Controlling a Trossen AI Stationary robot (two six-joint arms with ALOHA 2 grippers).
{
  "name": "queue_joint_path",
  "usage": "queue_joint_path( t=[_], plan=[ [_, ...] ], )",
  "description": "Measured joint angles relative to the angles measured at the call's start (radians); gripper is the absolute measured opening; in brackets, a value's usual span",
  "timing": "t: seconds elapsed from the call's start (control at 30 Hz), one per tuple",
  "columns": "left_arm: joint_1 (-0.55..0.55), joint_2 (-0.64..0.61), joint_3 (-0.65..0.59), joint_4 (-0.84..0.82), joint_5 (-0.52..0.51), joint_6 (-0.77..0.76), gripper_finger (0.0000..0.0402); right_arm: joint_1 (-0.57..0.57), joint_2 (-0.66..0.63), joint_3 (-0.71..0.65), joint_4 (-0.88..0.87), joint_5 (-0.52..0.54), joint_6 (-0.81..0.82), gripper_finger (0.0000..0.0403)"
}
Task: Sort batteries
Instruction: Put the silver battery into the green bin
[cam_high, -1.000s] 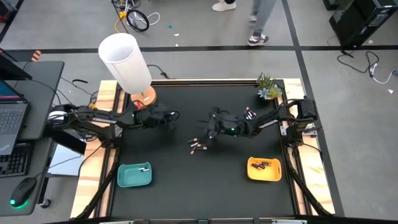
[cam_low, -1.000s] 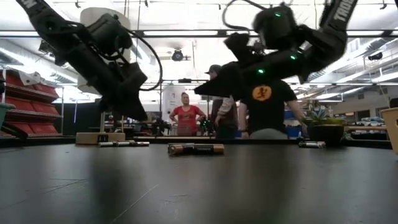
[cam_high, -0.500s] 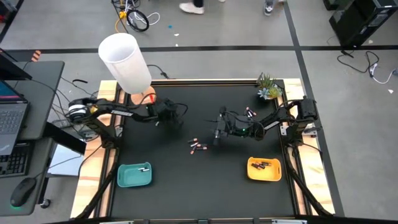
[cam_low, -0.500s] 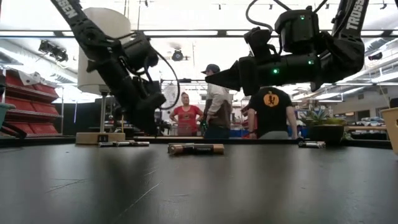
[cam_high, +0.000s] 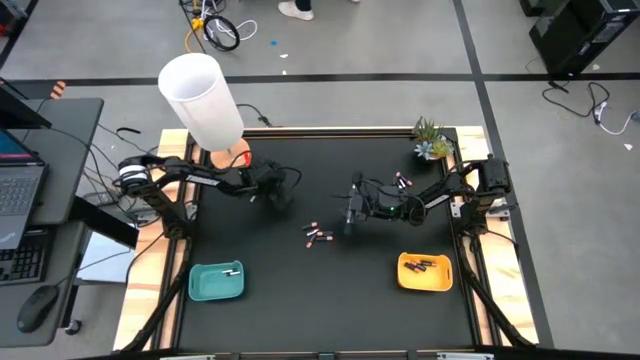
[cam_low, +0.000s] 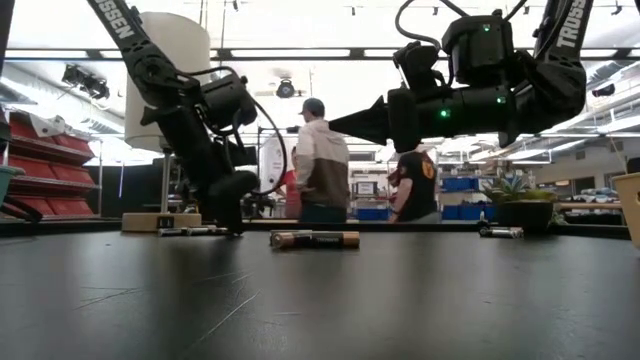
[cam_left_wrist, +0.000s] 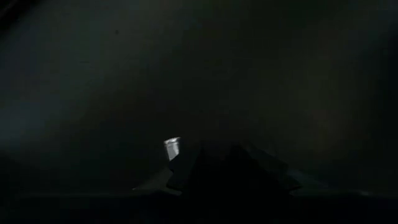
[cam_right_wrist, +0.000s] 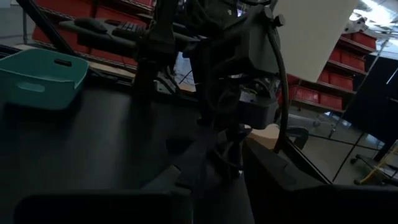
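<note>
- From above: loose batteries lie mid-mat on the black table, between the arms. A pale one sits in the teal tray, dark ones in the yellow tray, so colour probably decides the bin.
- From table height: the left gripper dips to the mat near slim cylinders; the right gripper hangs level above.
- Left wrist: dark, with one silvery end beside the fingers; I cannot tell its jaws.
- Right wrist: its jaws, too, I cannot tell.

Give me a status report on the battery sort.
Left gripper down at the mat. Right gripper hovering above it. Loose batteries lie between them; some sit in the teal tray and yellow tray. Nothing blocking.
</note>
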Motion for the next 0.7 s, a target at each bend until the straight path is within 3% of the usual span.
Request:
queue_joint_path(
  t=[0.2, 0.43, 0.7],
  plan=[
    [0.019, -0.001, 0.001, -0.015, 0.085, 0.000, 0.0110, 0.000, 0.000, 0.000, 0.000, 0.000, 0.000, 0.0089],
    [0.019, 0.002, 0.002, -0.016, 0.136, 0.083, 0.0014, 0.000, 0.000, 0.000, 0.000, 0.000, 0.000, 0.0087],
    [0.016, 0.002, 0.001, 0.015, 0.143, 0.123, 0.0006, 0.000, 0.000, 0.000, 0.000, 0.000, 0.000, 0.0085]
  ],
)
